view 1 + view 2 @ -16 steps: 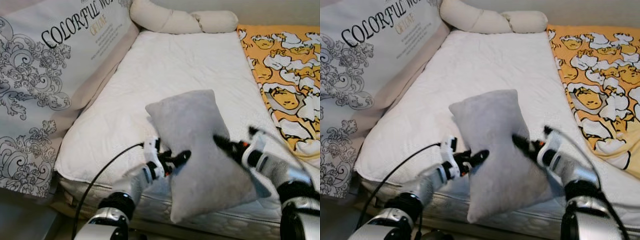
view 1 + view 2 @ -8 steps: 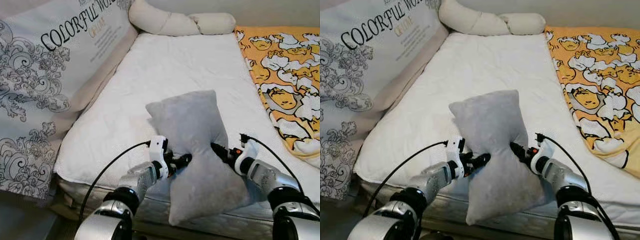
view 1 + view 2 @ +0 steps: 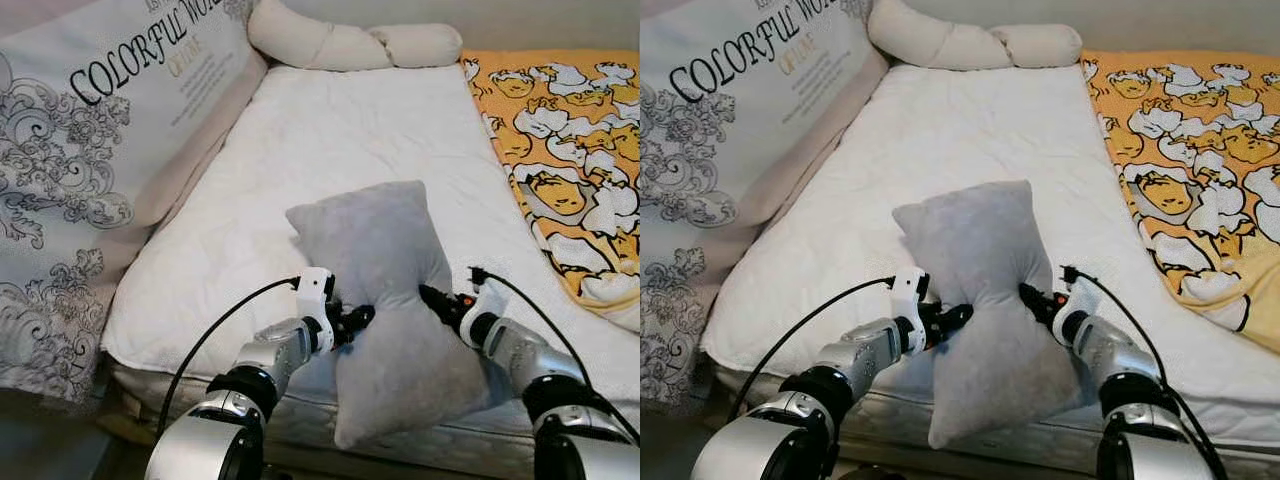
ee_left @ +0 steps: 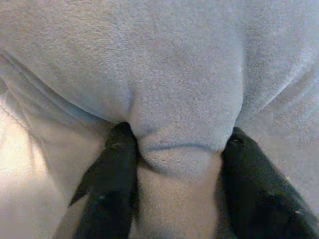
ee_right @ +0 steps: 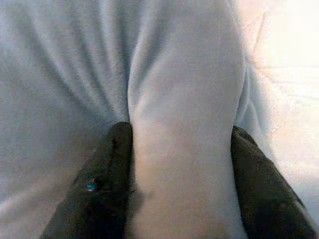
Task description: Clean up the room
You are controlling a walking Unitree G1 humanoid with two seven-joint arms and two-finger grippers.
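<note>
A grey plush pillow (image 3: pixel 380 290) stands on end at the near edge of the white mattress (image 3: pixel 330 150), pinched in at its waist. My left gripper (image 3: pixel 352 322) is shut on the pillow's left side, and my right gripper (image 3: pixel 432 297) is shut on its right side. In the left wrist view the grey fabric (image 4: pixel 179 99) bulges between the two black fingers (image 4: pixel 112 179). The right wrist view shows a thick fold of the pillow (image 5: pixel 184 129) squeezed between that gripper's fingers (image 5: pixel 107 184).
A large printed cushion (image 3: pixel 90 150) leans along the bed's left side. A cream bolster (image 3: pixel 350 42) lies at the head of the bed. An orange patterned blanket (image 3: pixel 570 150) covers the right side. The mattress front edge (image 3: pixel 300 415) is just below the arms.
Both grippers have held the pillow in much the same place over the mattress, and its waist is pinched tighter. The camera has shifted slightly.
</note>
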